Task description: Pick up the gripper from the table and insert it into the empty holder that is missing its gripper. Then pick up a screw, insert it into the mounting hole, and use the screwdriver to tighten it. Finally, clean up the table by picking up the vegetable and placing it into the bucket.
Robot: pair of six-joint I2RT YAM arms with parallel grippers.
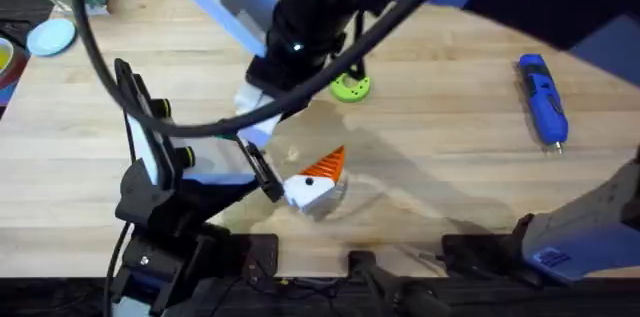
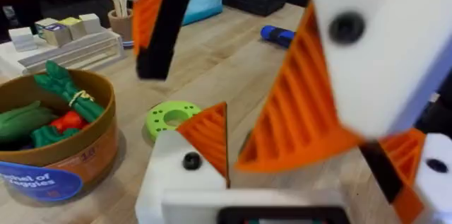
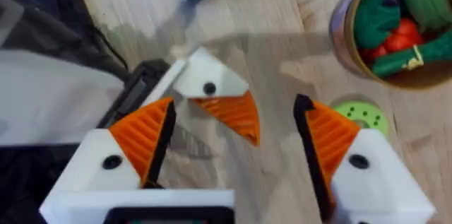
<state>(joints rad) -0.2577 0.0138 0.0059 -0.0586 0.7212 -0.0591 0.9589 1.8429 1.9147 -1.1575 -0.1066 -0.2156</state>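
The right gripper [image 3: 233, 146] hangs with fingers spread above the holder [image 3: 205, 79], which carries the orange gripper [image 3: 236, 114], near the table's [image 1: 450, 137] middle. Left fingers: spread open. Screwdriver [image 1: 542, 99] lies far right; bucket [image 3: 402, 33] holds vegetables.

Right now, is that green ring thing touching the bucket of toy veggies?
Apart. The left wrist view shows bare table between the green disc and the bucket.
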